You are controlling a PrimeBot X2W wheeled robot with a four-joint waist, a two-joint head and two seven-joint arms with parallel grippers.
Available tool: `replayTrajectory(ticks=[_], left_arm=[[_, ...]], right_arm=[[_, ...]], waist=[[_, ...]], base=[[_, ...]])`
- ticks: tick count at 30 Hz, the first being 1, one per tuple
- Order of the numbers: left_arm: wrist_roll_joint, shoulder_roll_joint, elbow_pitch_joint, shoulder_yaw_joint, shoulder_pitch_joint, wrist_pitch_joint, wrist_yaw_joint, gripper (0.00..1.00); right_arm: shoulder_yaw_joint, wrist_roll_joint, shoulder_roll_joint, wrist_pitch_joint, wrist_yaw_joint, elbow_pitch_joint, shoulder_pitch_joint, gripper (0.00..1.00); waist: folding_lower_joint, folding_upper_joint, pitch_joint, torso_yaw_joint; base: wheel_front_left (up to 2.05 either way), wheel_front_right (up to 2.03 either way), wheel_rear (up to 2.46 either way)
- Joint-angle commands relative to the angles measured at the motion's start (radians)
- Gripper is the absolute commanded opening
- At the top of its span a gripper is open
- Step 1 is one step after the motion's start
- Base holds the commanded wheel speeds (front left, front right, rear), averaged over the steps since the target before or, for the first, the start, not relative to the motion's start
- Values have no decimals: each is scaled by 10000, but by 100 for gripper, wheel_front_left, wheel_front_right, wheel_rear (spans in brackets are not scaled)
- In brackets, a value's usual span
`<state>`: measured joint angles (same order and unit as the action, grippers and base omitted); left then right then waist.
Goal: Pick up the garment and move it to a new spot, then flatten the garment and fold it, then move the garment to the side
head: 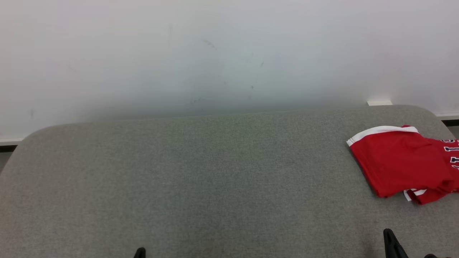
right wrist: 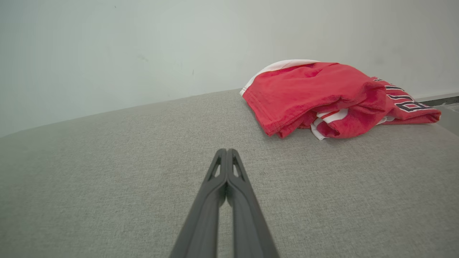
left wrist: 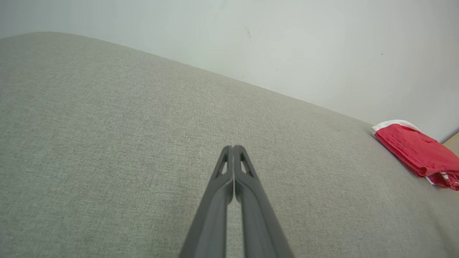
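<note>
The garment (head: 401,163) is a red shirt with white trim and dark lettering, lying folded at the far right of the grey table (head: 200,179). It also appears at the right edge of the left wrist view as the garment (left wrist: 417,150) and ahead to the right in the right wrist view as the garment (right wrist: 322,96). My left gripper (left wrist: 233,147) is shut and empty over bare table, its tip at the bottom of the head view (head: 140,252). My right gripper (right wrist: 226,150) is shut, empty, a short way in front of the garment; its tip shows low right (head: 389,234).
A pale wall (head: 215,53) rises right behind the table's far edge. The table has rounded corners, and the garment lies close to its right edge. A small white block (head: 379,103) sits at the wall behind the garment.
</note>
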<state>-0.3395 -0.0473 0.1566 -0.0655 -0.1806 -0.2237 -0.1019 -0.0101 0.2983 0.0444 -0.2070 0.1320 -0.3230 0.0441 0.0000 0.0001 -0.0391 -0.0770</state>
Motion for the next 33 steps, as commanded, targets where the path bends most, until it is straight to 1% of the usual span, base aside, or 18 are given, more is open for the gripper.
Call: replayTrajectory(ticks=[1, 15, 33], left_arm=[[-483, -91, -102, 85, 288, 79, 8, 0], [-2964, -192, 82, 281, 819, 607, -42, 0], [-5606, -284, 278, 510, 1380, 1186, -98, 0]], right_arm=[[-78, 473, 50, 80, -2, 204, -296, 0], [-246, 2918, 57, 662, -5, 340, -553, 0], [-460, 5543, 66, 1320, -8, 445, -842, 0]], waist=[[0, -1, 5, 9], [0, -1, 52, 104], [0, -1, 113, 224]], base=[[0, 0, 0], [0, 0, 0], [0, 0, 0]])
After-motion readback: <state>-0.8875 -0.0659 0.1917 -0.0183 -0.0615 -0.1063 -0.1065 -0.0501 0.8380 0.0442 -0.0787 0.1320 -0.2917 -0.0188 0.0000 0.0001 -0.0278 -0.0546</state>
